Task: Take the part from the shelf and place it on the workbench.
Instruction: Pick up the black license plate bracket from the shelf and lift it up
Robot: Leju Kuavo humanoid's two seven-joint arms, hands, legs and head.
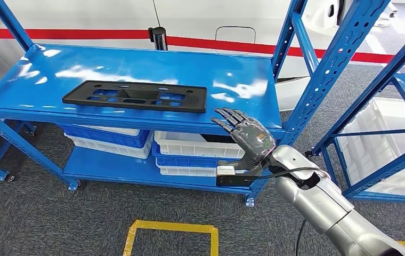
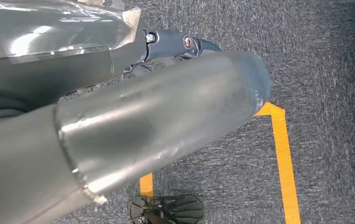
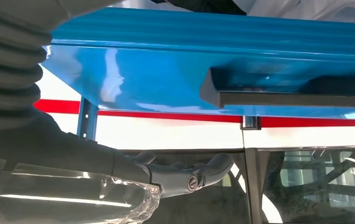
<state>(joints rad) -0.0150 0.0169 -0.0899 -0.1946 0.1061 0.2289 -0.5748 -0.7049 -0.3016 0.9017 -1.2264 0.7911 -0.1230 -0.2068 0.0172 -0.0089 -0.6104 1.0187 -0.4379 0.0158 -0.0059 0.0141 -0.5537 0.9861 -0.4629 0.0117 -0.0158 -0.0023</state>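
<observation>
Left hand (image 2: 133, 140) hangs above the carpet, its fingers' state impossible to tell. On the blue shelf (image 1: 46, 93) lies the flat black part (image 1: 135, 96); just right of it, the right hand (image 1: 245, 134) hovers empty, fingers spread.

A: Shelf (image 1: 232, 74) top? Blue painted metal, glossy, throws glare.
B: Yes. Part (image 1: 135, 96) looks like matt black plastic.
A: Crates (image 1: 189, 145) underneath, smooth plastic, white and blue.
B: Floor (image 1: 56, 224) is rough grey carpet with yellow tape (image 1: 171, 226).
A: Right hand (image 1: 243, 130) dark, slight sheen; arm (image 1: 328, 208) smooth silver metal.
</observation>
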